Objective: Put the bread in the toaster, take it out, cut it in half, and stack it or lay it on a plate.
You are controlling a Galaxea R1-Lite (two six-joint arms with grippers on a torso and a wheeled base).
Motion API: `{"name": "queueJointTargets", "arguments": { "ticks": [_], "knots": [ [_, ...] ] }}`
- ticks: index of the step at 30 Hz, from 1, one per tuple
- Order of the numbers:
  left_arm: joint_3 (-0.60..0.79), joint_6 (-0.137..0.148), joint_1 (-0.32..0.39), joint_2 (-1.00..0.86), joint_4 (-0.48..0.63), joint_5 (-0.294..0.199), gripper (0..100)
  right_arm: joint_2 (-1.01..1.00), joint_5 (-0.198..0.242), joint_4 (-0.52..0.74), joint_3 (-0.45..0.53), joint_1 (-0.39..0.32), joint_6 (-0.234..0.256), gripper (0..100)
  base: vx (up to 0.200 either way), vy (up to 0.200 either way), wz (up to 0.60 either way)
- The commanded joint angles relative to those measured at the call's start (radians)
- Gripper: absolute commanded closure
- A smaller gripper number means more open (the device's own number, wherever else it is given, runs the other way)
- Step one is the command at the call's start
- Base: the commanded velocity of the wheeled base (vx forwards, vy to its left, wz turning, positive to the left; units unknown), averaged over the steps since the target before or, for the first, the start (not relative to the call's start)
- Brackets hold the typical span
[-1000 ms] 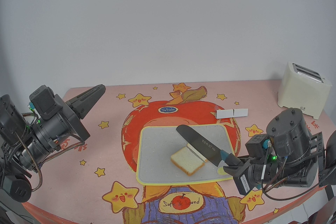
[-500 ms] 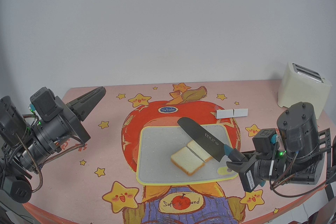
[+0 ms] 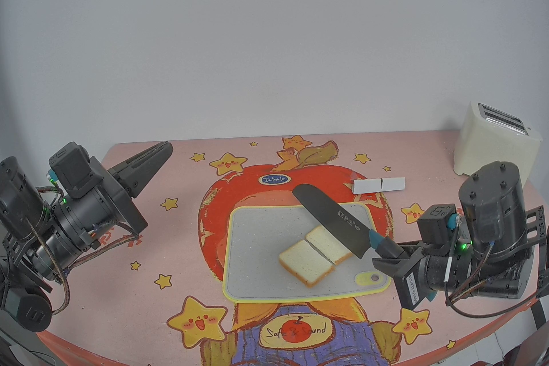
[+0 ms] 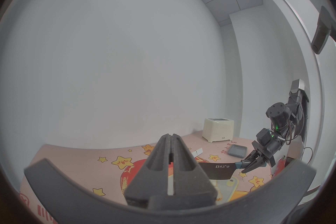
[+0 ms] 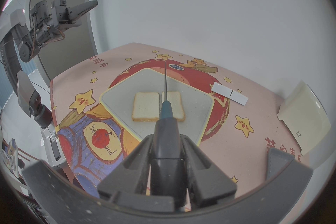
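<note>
Right hand [image 3: 390, 262] clamped on the knife [image 3: 334, 221] handle, blade above the halved bread [image 3: 307, 262] lying just ahead.

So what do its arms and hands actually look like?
The left arm and right arm are dark grey, built from chunky round drums, with thin cables looping outside and small green lights. The left hand and right hand each have two dark, wedge-shaped fingers tapering to a point. A white label sits by the right hand.
</note>
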Motion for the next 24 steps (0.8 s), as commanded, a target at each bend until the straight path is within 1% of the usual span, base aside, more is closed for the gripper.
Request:
{"name": "queueJointTargets", "arguments": {
  "ticks": [1,2,4,5,6,9,12,14,15,17,18,19,20,21,22,23,24],
  "knots": [
    [-0.006,0.034,0.008,-0.009,0.001,0.008,100,-0.026,-0.001,-0.001,0.002,-0.004,-0.001,100,0.0,0.0,0.0],
    [-0.006,0.052,0.031,-0.013,0.001,0.014,100,-0.036,-0.001,0.001,0.004,-0.006,-0.001,100,0.0,0.0,0.0],
    [0.003,0.074,0.085,-0.048,0.004,0.022,100,-0.055,-0.003,0.001,0.007,-0.02,-0.002,100,0.0,0.0,0.0],
    [0.003,0.075,0.09,-0.053,0.004,0.023,100,-0.056,-0.003,0.001,0.007,-0.021,-0.002,100,0.0,0.0,0.0],
    [0.022,0.092,0.146,-0.113,0.01,0.043,100,-0.073,-0.004,0.001,0.004,-0.029,-0.004,100,0.0,0.0,0.0],
    [0.094,0.098,0.225,-0.177,0.01,0.075,100,-0.098,-0.015,0.001,-0.001,-0.035,-0.004,100,0.0,0.0,0.0],
    [0.195,0.098,0.295,-0.282,0.011,0.088,100,-0.111,-0.035,-0.001,-0.001,-0.053,-0.002,100,0.0,0.0,0.0],
    [0.215,0.098,0.309,-0.302,0.011,0.094,100,-0.113,-0.039,-0.001,0.001,-0.057,-0.001,100,0.0,0.0,0.0],
    [0.273,0.101,0.366,-0.372,0.025,0.121,100,-0.119,-0.05,-0.001,0.002,-0.069,0.001,100,0.0,0.0,0.0],
    [0.304,0.118,0.41,-0.417,0.057,0.147,100,-0.125,-0.05,-0.002,-0.001,-0.073,0.002,100,0.0,0.0,0.0],
    [0.321,0.137,0.433,-0.461,0.094,0.164,100,-0.13,-0.05,-0.005,-0.001,-0.073,0.009,100,0.0,0.0,0.0],
    [0.321,0.14,0.446,-0.529,0.16,0.175,100,-0.131,-0.05,-0.021,0.001,-0.075,0.021,100,0.0,0.0,0.0],
    [0.321,0.14,0.449,-0.561,0.189,0.18,100,-0.131,-0.05,-0.028,0.002,-0.075,0.027,100,0.0,0.0,0.0],
    [0.321,0.14,0.449,-0.653,0.28,0.186,100,-0.131,-0.052,-0.051,0.008,-0.075,0.041,100,0.0,0.0,0.0],
    [0.315,0.14,0.449,-0.765,0.405,0.187,100,-0.13,-0.052,-0.08,0.015,-0.075,0.052,100,0.0,0.0,0.0],
    [0.315,0.14,0.449,-0.765,0.405,0.187,100,-0.13,-0.052,-0.08,0.015,-0.075,0.052,100,0.0,0.0,0.0],
    [0.289,0.135,0.452,-0.892,0.576,0.19,100,-0.131,-0.055,-0.113,0.024,-0.076,0.056,100,0.0,0.0,0.0]
  ]
}}
